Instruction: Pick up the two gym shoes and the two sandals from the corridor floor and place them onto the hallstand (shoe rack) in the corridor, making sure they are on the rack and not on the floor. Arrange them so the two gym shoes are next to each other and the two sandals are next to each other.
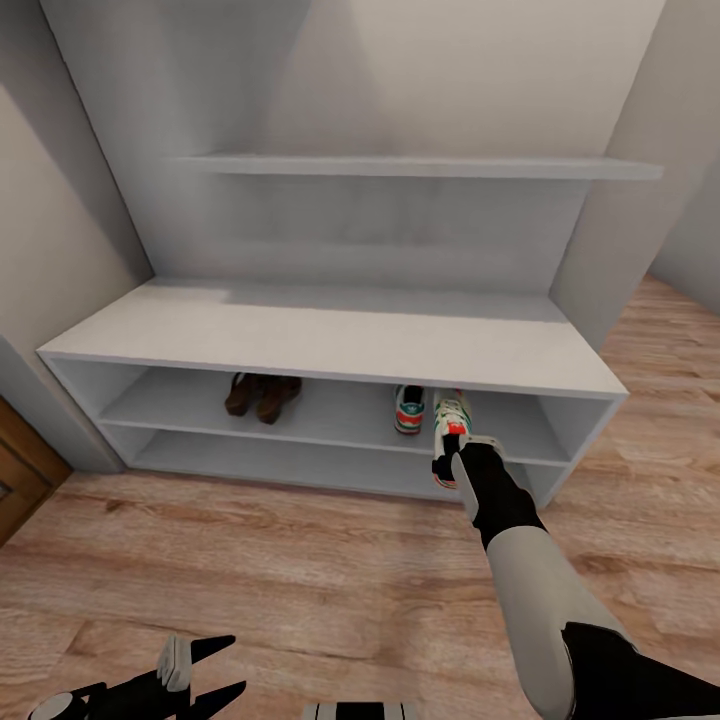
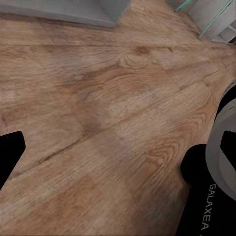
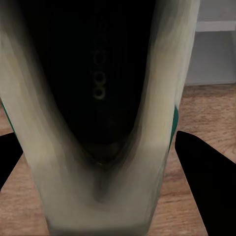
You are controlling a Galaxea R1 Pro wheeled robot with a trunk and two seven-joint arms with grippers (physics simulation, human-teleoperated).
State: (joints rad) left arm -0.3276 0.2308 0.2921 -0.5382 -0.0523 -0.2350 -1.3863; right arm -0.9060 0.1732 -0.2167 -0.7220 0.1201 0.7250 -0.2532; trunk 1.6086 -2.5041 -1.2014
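The pale grey hallstand [image 1: 330, 335] fills the head view. On its upper low shelf, two brown sandals [image 1: 262, 395] sit side by side at the left. One cream gym shoe [image 1: 409, 408] rests on the same shelf toward the right. Just to its right, my right gripper [image 1: 456, 447] is shut on the second gym shoe [image 1: 451, 412], which is tilted with its toe inside the shelf opening. That shoe's dark inside [image 3: 98, 88] is close up in the right wrist view. My left gripper [image 1: 208, 668] hangs open and empty over the corridor floor [image 1: 300, 570].
Walls close in on both sides of the hallstand, and a long wall shelf [image 1: 420, 167] hangs above it. A brown door edge [image 1: 20, 470] stands at the left. Wood planks [image 2: 108, 108] and my own base [image 2: 216, 182] show under the left wrist.
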